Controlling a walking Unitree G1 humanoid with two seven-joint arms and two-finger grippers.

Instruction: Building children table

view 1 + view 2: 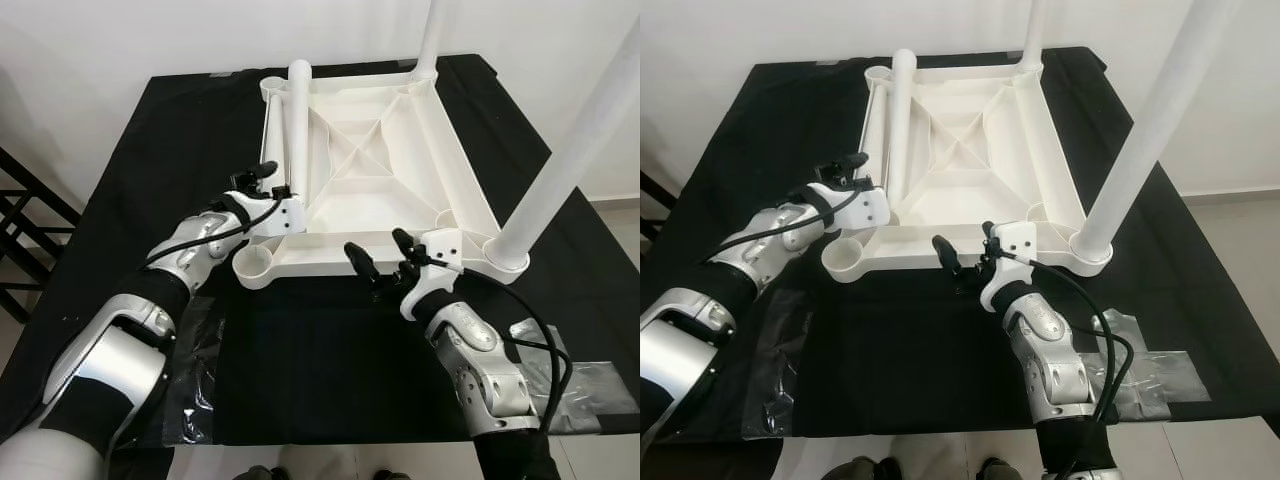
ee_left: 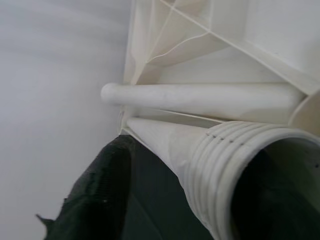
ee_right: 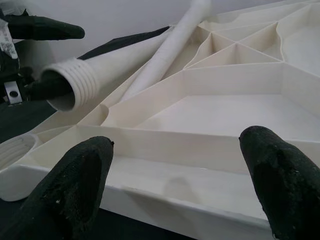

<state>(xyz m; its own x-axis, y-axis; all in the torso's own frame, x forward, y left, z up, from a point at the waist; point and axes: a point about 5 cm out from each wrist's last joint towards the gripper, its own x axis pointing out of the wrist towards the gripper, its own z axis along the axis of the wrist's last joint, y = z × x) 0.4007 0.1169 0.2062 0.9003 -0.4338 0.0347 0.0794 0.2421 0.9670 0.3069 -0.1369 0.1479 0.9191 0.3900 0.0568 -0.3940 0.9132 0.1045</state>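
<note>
Nearest the camera, crinkled clear plastic (image 1: pixel 195 375) lies on the black cloth (image 1: pixel 330 370) covering the counter, at its near left edge under the robot's left arm. Further in, the left pincer (image 1: pixel 262 182) reaches to the near left part of the upturned white tabletop (image 1: pixel 375 165), its black fingers open at the threaded end of a loose white leg (image 3: pixel 107 75); one finger is outside the leg, clear of it, and the other is inside its open mouth. This leg lies along the tabletop's left edge, beside a second loose leg (image 1: pixel 297 130) resting across the ribbed underside. Just near the left pincer, the tabletop's near left corner socket (image 1: pixel 255 264) stands empty. Right of that, the right pincer (image 1: pixel 383 256) hovers at the tabletop's near edge, fingers spread wide and holding nothing. Further right, one leg (image 1: pixel 570 155) stands upright in the near right socket, and another (image 1: pixel 430 38) rises from the far right corner. More crinkled clear plastic (image 1: pixel 590 390) lies on the cloth at near right.
</note>
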